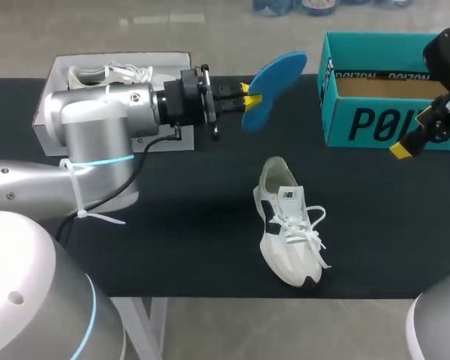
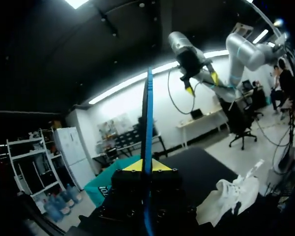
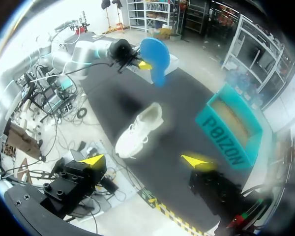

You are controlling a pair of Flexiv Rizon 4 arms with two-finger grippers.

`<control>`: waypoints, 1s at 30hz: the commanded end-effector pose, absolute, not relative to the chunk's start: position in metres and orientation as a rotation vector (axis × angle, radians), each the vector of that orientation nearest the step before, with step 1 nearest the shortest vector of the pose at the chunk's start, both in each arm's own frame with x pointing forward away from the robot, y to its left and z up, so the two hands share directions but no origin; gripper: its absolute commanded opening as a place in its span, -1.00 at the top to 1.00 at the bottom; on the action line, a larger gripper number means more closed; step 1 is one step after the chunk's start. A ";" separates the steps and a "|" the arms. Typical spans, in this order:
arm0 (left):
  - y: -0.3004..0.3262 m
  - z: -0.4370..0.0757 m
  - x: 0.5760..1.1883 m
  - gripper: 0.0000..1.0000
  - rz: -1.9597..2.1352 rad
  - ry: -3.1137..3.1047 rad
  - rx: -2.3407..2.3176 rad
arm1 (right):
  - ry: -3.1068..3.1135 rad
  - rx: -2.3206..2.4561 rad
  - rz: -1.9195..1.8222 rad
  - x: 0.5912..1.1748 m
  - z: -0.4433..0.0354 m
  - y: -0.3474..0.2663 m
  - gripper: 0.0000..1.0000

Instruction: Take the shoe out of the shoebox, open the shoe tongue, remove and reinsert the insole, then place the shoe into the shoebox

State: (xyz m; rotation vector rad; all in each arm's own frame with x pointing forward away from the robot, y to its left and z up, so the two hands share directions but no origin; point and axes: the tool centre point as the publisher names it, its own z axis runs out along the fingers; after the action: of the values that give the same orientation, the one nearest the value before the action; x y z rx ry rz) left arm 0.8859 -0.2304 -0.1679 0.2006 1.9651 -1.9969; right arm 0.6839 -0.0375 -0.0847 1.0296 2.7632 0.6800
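Insole out and in hand — reinsertion and boxing still ahead

From my station, the task looks roughly half done. The white sneaker (image 1: 289,221) is out of the teal shoebox (image 1: 390,97) and lies on its sole on the black worktop (image 1: 172,225). It sits near the front edge, well apart from the box, with its laces loose. Its mouth looks open, though I can't tell from here how far the tongue is pulled back.

My left tool (image 1: 247,96) is pinching the blue insole (image 1: 274,86) by its side edge and holding it in the air above the back of the worktop. The rest of the insole sticks out beyond the yellow tips. In the left wrist view the insole stands edge-on, squeezed between the two pads, so the hold looks firm.

My right tool (image 3: 145,160) is spread wide with nothing in it, and hangs just in front of the shoebox, clear of the sneaker. The box stands upright and open, and I see nothing in it but its brown floor.

By my reckoning, removing the shoe and pulling the insole are finished. Still to do — feed the insole back into the sneaker, seat it flat, then return the shoe to the teal box. A white box (image 1: 165,57) behind my left arm holds another white shoe, which I take to be outside this job.
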 end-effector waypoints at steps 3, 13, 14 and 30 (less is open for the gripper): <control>-0.233 -0.161 0.872 1.00 -2.258 2.188 -0.302 | 2.769 1.031 0.675 0.687 -0.084 -0.037 -1.00; -0.228 -0.158 0.878 1.00 -2.502 2.199 -1.202 | 2.769 1.031 0.675 0.687 -0.084 -0.037 -1.00; -0.228 -0.158 0.878 1.00 -2.502 2.199 -1.202 | 2.769 1.031 0.675 0.687 -0.084 -0.037 -1.00; -0.228 -0.158 0.878 1.00 -2.502 2.199 -1.202 | 2.769 1.031 0.675 0.687 -0.084 -0.037 -1.00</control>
State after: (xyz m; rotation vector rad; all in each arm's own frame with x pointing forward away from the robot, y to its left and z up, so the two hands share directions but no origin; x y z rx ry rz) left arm 0.8802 -0.2272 -0.1613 -1.0607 2.2020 -2.4929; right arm 0.6839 -0.0375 -0.0847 1.0296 2.7631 0.6799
